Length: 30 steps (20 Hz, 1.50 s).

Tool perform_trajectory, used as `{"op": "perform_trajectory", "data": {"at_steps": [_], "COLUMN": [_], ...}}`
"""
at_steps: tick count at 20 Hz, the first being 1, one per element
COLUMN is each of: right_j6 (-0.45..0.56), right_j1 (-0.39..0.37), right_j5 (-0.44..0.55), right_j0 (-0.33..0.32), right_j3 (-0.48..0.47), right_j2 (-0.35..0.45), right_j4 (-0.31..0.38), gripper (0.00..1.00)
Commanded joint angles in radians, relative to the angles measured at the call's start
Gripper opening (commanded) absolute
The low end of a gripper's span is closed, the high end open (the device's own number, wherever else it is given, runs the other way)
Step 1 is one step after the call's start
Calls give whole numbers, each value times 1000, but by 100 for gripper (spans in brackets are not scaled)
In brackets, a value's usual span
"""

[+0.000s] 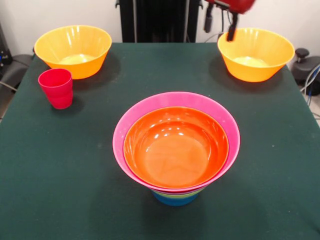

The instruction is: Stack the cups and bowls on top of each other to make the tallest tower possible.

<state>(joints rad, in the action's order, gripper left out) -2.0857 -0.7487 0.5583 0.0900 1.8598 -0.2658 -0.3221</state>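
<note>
The tower (176,150) stands near the table's front centre. Its top is a wide orange bowl (175,147) nested inside a large pink bowl (131,120); slivers of lime green and a small blue base (175,198) show underneath. A red ridged cup (56,87) stands upright at the left. One large yellow-orange bowl (73,50) sits at the back left and another (256,54) at the back right. My gripper (220,26) hangs at the top edge over the back-left rim of the right yellow-orange bowl, open and holding nothing.
The dark green table (75,190) ends close behind both yellow-orange bowls. Black equipment and cables (306,67) sit just off its right edge, and dark gear (10,65) lies off its left edge.
</note>
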Motion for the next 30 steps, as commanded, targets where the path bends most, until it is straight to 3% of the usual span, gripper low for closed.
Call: {"op": "perform_trajectory", "data": {"at_steps": [1, 6, 16, 21, 30], "right_j6": [-132, -200, -286, -307, -372], "right_j1": [32, 103, 78, 50, -21], "right_j5": [-283, -534, -635, -585, -370], "right_j0": [-54, -133, -140, -76, 115], "right_j3": [315, 405, 474, 459, 349], "right_j2": [98, 211, 291, 269, 156], "right_j4": [48, 50, -15, -65, -149], "gripper": [100, 100, 100, 100, 100]}}
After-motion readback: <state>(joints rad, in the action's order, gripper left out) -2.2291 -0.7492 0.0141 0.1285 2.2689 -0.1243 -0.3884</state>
